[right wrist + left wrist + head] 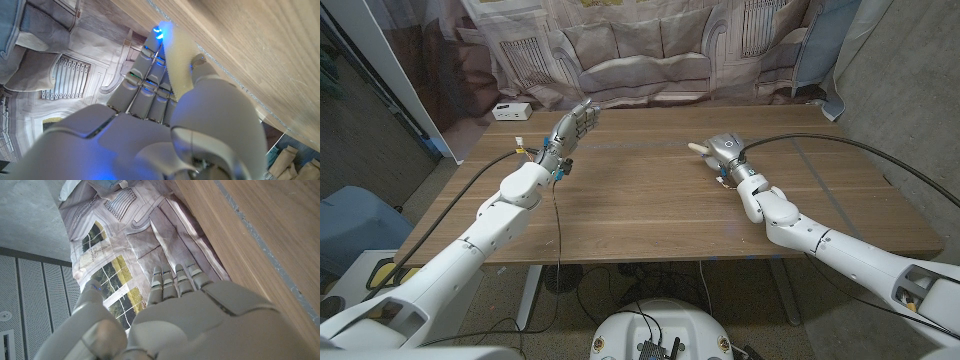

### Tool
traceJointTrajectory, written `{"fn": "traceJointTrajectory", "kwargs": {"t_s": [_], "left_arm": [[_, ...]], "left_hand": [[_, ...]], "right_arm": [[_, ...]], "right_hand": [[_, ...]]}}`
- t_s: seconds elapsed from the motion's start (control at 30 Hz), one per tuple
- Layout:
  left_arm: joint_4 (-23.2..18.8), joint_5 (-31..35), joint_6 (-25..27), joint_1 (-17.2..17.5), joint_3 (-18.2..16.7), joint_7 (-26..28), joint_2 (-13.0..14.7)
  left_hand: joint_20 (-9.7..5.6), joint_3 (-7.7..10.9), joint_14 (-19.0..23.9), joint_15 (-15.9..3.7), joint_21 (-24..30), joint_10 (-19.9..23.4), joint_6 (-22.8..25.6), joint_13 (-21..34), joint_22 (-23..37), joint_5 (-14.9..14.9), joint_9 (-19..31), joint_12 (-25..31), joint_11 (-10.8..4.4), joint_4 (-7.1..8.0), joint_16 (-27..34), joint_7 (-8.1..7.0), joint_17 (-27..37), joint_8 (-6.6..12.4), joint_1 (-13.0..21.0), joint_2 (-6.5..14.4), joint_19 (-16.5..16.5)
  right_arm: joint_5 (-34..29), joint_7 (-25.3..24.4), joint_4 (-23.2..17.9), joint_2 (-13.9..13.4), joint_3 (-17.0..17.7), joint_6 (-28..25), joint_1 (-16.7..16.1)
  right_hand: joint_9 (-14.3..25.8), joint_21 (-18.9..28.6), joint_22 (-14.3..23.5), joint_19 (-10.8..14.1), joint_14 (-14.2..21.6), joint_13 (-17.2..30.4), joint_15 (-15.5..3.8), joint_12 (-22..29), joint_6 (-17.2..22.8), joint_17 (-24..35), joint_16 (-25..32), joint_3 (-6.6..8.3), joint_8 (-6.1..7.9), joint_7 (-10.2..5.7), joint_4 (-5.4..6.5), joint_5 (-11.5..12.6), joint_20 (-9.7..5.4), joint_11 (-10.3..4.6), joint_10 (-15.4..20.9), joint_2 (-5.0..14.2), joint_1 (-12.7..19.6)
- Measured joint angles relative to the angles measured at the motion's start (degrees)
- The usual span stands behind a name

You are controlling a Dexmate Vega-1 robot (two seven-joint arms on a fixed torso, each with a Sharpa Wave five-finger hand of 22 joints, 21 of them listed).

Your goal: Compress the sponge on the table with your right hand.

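A small white rectangular box (511,110) sits at the wooden table's (650,210) far corner, before a printed fabric backdrop (640,45).

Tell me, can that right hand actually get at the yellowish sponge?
Yes, it seems so: the right hand already looks closed around the sponge above the table, with a pale end poking out past the fingers. Nothing stands in its way.

Overhead head view, two close wrist views
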Motion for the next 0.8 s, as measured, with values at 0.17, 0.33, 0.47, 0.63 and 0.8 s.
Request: {"fn": "traceJointTrajectory", "kwargs": {"t_s": [0.17, 0.33, 0.47, 0.63, 0.8], "left_arm": [[-0.4, 0.0, 0.0, 0.3, -0.1, 0.2, 0.1], [-0.6, 0.0, 0.1, 0.5, -0.2, 0.3, 0.2], [-0.9, 0.0, 0.3, 0.6, -0.2, 0.3, 0.3], [-1.0, 0.0, 0.4, 0.7, -0.2, 0.4, 0.3], [-1.0, 0.0, 0.5, 0.8, -0.2, 0.4, 0.3]], "left_hand": [[0.0, 0.0, 0.0, 0.0, 0.0, 0.0, 0.0, 0.0, 0.0, 0.0, 0.0, 0.0, 0.0, 0.0, 0.0, 0.0, 0.0, 0.0, 0.0, 0.0, 0.0], [0.0, 0.0, 0.0, 0.0, 0.0, 0.0, 0.0, 0.0, 0.0, 0.0, 0.0, 0.0, 0.0, 0.0, 0.0, 0.0, 0.0, 0.0, 0.0, 0.0, 0.0], [0.0, 0.0, 0.0, 0.0, 0.0, 0.0, 0.0, 0.0, 0.0, 0.0, 0.0, 0.0, 0.0, 0.0, 0.0, 0.0, 0.0, 0.0, 0.0, 0.0, 0.0], [0.0, 0.0, 0.0, 0.0, 0.0, 0.0, 0.0, 0.0, 0.0, 0.0, 0.0, 0.0, 0.0, 0.0, 0.0, 0.0, 0.0, 0.0, 0.0, 0.0, 0.0], [0.0, 0.0, 0.0, 0.0, 0.0, 0.0, 0.0, 0.0, 0.0, 0.0, 0.0, 0.0, 0.0, 0.0, 0.0, 0.0, 0.0, 0.0, 0.0, 0.0, 0.0]], "right_arm": [[-1.1, 0.6, 0.6, 0.0, -0.6, 0.0, 0.3], [-1.8, 1.3, 1.0, 0.0, -1.0, 0.0, 0.6], [-2.2, 1.9, 1.2, 0.0, -1.3, 0.0, 0.8], [-2.5, 2.6, 1.5, 0.0, -1.5, 0.0, 1.0], [-2.7, 3.4, 1.7, 0.0, -1.8, -0.1, 1.3]], "right_hand": [[0.0, 0.0, 0.0, 0.0, 0.0, 0.0, 0.0, 0.0, 0.0, 0.0, 0.0, -0.32, 0.0, 0.0, -0.09, 0.0, 0.0, 0.0, 0.0, 0.03, 0.0], [0.0, 0.0, 0.0, 0.0, 0.0, -0.3, 0.0, 0.0, 0.0, 0.0, -0.4, -0.47, 0.0, 0.0, 0.01, 0.0, 0.0, 0.0, 0.0, -0.16, -0.8], [0.0, 0.0, 0.0, -0.2, -1.0, -0.3, -0.18, 0.0, -0.1, 0.0, -0.4, -0.7, 0.0, -0.12, 0.24, 0.0, 0.21, -0.29, -0.3, -0.46, -1.1], [0.0, -0.1, 0.0, -0.8, -1.8, -0.3, 0.29, -0.4, -0.8, -0.2, -1.0, -1.14, 0.0, -0.18, 0.28, 0.0, 0.22, -0.08, -0.5, -0.77, -1.4], [0.0, -0.5, -0.2, -1.6, -2.6, -0.3, 0.78, -0.8, -1.6, 0.0, -1.3, -1.51, 0.0, -0.13, 0.23, 0.0, 0.36, -0.38, -1.7, -1.21, -1.8]]}}
